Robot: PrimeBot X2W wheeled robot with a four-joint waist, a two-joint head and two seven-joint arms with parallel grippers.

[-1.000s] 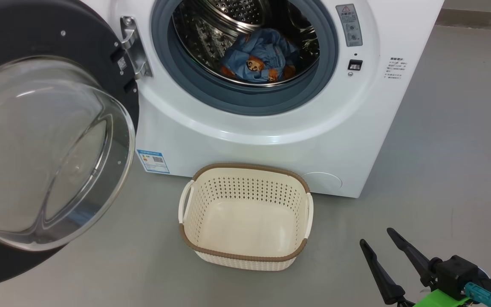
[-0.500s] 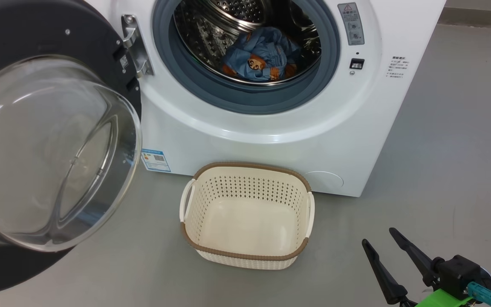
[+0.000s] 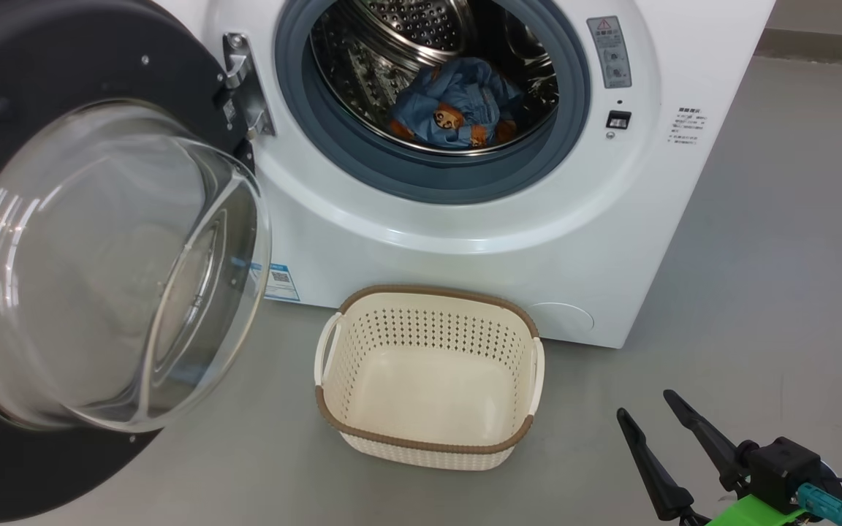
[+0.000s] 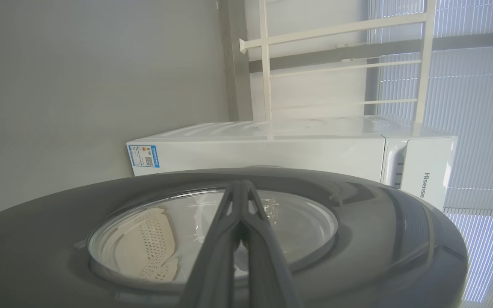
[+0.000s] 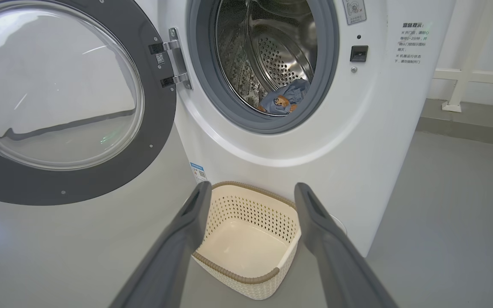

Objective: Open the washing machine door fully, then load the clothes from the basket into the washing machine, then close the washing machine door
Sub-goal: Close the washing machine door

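Scanning, I am seeing clothes [image 3: 457, 109] in the washing machine [image 3: 465, 241] at twelve o'clock from the basket [image 3: 421, 443], left gripper [image 4: 241, 188] clenched, right gripper [image 3: 645, 405] splayed.

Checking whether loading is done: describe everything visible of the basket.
The basket is cream-white perforated plastic, rounded rectangular, with a brown rim and two side handles. It stands upright and empty on the grey floor, close before the washing machine, below its open drum; contact with the machine cannot be told.
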